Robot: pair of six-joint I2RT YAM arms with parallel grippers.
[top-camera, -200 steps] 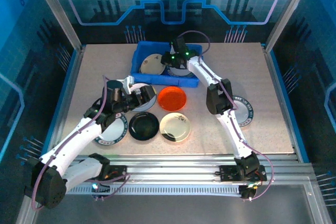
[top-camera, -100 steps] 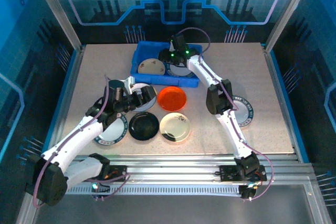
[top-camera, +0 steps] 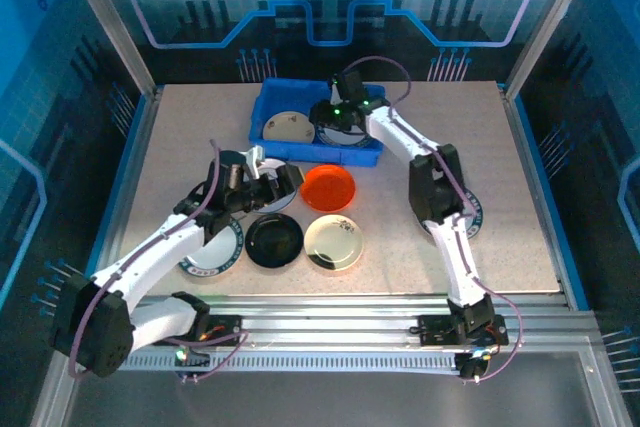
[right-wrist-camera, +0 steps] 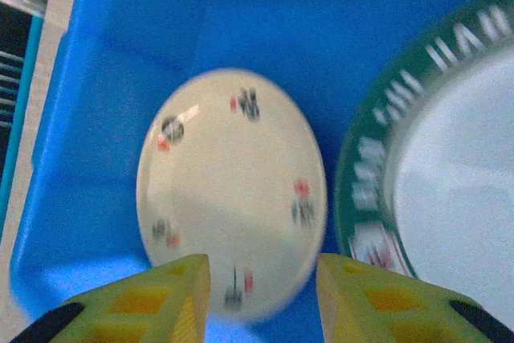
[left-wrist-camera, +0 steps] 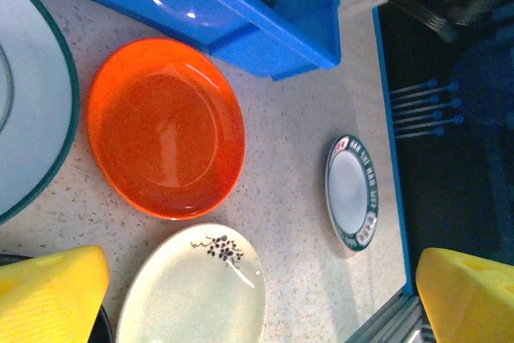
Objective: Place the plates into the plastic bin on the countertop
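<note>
The blue plastic bin (top-camera: 268,104) stands at the back of the countertop (top-camera: 180,137) and holds a beige spotted plate (top-camera: 286,127) and a green-rimmed white plate (top-camera: 337,134). My right gripper (top-camera: 333,113) hovers over them, open, with nothing between its fingers. In the right wrist view the beige plate (right-wrist-camera: 231,190) lies below the right gripper (right-wrist-camera: 261,272), and the green-rimmed plate (right-wrist-camera: 438,174) is beside it. My left gripper (top-camera: 272,178) is open above a grey-white plate (top-camera: 282,190). An orange-red plate (top-camera: 330,187), a black plate (top-camera: 274,240) and a cream plate (top-camera: 333,242) lie near it.
A teal-patterned plate (top-camera: 212,250) lies partly under my left arm. Another green-rimmed plate (top-camera: 466,213) sits on the right, partly behind my right arm. In the left wrist view the orange-red plate (left-wrist-camera: 165,126), cream plate (left-wrist-camera: 193,287) and bin wall (left-wrist-camera: 241,14) lie ahead of the left gripper (left-wrist-camera: 261,303).
My right gripper's jaws have widened over the bin, and that arm's elbow has swung to the right. My left gripper has moved a little right, toward the orange-red plate.
</note>
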